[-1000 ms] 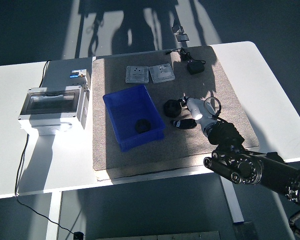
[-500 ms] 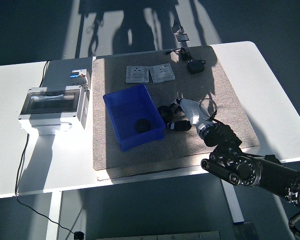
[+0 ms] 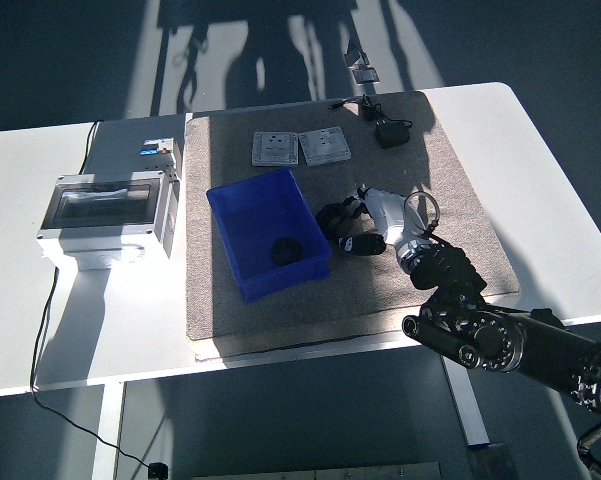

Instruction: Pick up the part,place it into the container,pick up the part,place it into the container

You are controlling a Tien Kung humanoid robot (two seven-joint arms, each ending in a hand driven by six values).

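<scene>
A blue container [image 3: 242,205] sits on the tan mat [image 3: 280,300], with one black round part [image 3: 285,250] lying inside it. Just right of the container lies a second black round part [image 3: 330,215]. My right hand [image 3: 352,210], white with a black forearm, reaches in from the lower right. Its fingers are curled onto this part, which looks to be still on the mat. The black shape right below the hand is its thumb. The left arm is out of view.
A grey electrical box [image 3: 110,215] with a clear lid stands left of the mat. At the mat's back lie two grey switch plates [image 3: 275,150] [image 3: 325,147], with a black adapter [image 3: 390,132] and its cable to their right. A small grey item [image 3: 364,73] lies beyond the table.
My right hand has moved left from the mat's right part to the round black part. That part has shifted a little left, towards the container.
</scene>
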